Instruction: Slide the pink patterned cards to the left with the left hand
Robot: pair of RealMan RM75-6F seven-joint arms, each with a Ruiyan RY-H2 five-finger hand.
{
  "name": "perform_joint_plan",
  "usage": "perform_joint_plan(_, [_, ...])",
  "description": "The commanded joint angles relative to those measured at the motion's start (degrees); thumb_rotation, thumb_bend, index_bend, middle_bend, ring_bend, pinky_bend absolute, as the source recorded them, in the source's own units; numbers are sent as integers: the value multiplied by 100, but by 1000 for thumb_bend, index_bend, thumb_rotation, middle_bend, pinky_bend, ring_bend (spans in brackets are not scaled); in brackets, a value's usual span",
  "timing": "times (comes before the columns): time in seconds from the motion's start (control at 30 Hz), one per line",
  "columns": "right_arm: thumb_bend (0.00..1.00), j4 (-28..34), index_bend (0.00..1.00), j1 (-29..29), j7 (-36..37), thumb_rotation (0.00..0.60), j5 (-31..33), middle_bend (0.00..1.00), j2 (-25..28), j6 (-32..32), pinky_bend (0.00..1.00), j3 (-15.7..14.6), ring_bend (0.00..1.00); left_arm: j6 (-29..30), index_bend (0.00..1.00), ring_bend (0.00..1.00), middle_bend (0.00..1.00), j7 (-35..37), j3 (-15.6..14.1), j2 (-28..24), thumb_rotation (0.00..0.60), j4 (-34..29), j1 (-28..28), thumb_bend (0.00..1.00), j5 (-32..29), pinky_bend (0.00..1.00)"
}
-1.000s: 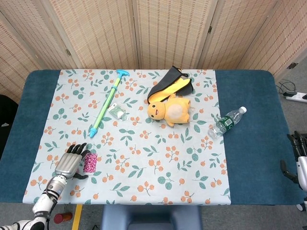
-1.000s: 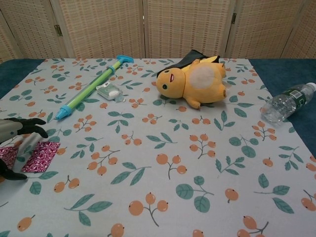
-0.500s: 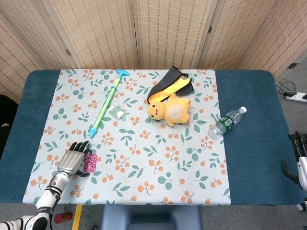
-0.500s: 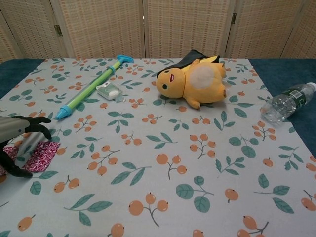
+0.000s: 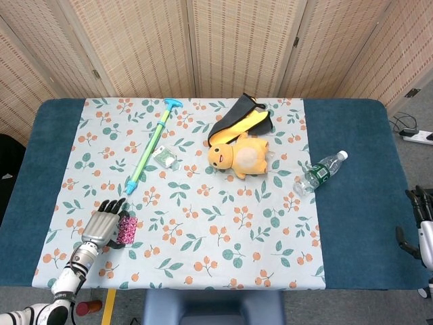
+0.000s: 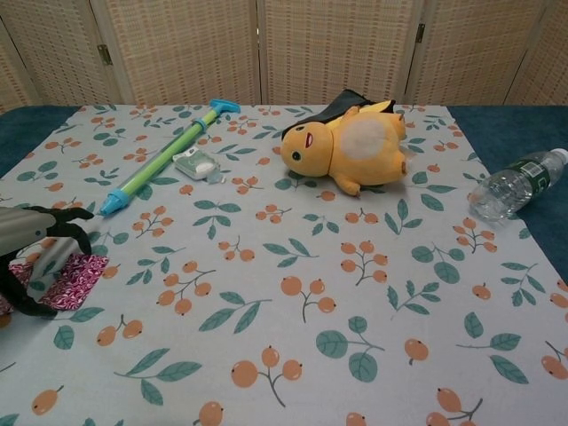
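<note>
The pink patterned cards (image 5: 127, 230) lie on the floral cloth near the table's front left; the chest view shows the cards (image 6: 78, 280) at its left edge. My left hand (image 5: 101, 227) sits over their left part with fingers spread and holds nothing. In the chest view the left hand (image 6: 37, 241) arches above the cards, thumb down at their near-left corner. Whether the fingertips touch the cards is unclear. My right hand (image 5: 421, 229) hangs at the far right, off the table edge, fingers apart and empty.
A green and blue toy pump (image 5: 150, 146) and a small packet (image 5: 164, 156) lie behind the cards. A yellow plush (image 5: 242, 154) on a black bag (image 5: 237, 118) sits mid-table. A plastic bottle (image 5: 321, 172) lies to the right. The blue table edge (image 5: 40, 203) lies left of the cloth.
My left hand has edged slightly forward and its fingers have closed a little over the cards. The cards have barely moved. The right hand is unchanged.
</note>
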State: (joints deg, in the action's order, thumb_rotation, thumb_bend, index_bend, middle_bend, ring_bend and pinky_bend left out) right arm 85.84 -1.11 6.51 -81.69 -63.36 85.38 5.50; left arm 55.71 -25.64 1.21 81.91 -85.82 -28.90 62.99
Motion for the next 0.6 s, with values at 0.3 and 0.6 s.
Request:
perform_joint_plan(0.3, [477, -42, 0, -14, 31, 600, 14, 0, 5, -21, 0, 19, 0, 271, 323, 0, 0, 71, 36, -295, 593, -345, 122, 173, -57, 0])
perform_joint_plan(0.6, [476, -50, 0, -77, 23, 600, 35, 0, 68, -75, 0, 76, 0, 579, 323, 0, 0, 291, 102, -598, 596, -493, 409, 177, -431, 0])
